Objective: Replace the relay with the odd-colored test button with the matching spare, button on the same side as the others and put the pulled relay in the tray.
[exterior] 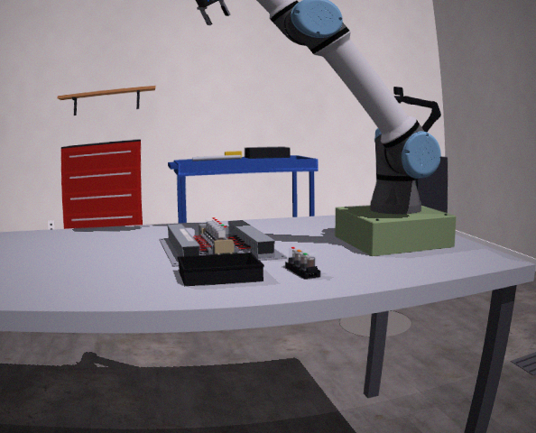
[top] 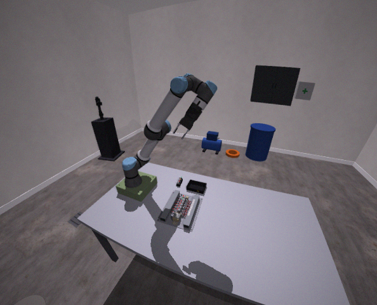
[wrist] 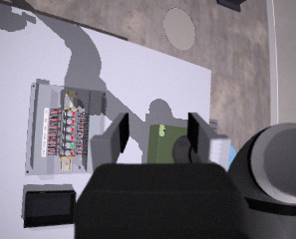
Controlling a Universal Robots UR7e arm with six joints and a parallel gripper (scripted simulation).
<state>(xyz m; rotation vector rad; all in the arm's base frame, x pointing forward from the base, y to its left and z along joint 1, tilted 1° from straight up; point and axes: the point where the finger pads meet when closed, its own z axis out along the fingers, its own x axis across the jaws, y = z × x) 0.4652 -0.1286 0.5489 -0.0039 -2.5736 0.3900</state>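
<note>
A grey panel (wrist: 63, 128) on the white table carries a row of relays (wrist: 69, 130). Most have red test buttons and one has a green button (wrist: 72, 144). The panel also shows in the top and exterior views (top: 181, 208) (exterior: 220, 239). A small black holder with spare relays (exterior: 302, 262) stands beside the panel, and it shows in the top view (top: 179, 181). A black tray (exterior: 220, 269) (top: 196, 186) (wrist: 48, 205) lies next to the panel. My gripper (top: 181, 131) (exterior: 214, 10) (wrist: 157, 124) is open and empty, high above the table and far from the relays.
The green base block (top: 136, 185) of the arm stands at the table's corner near the panel. The arm's shadow falls across the table and the panel. A blue barrel (top: 259, 141) and a blue bench (exterior: 244, 177) stand on the floor, away from the table.
</note>
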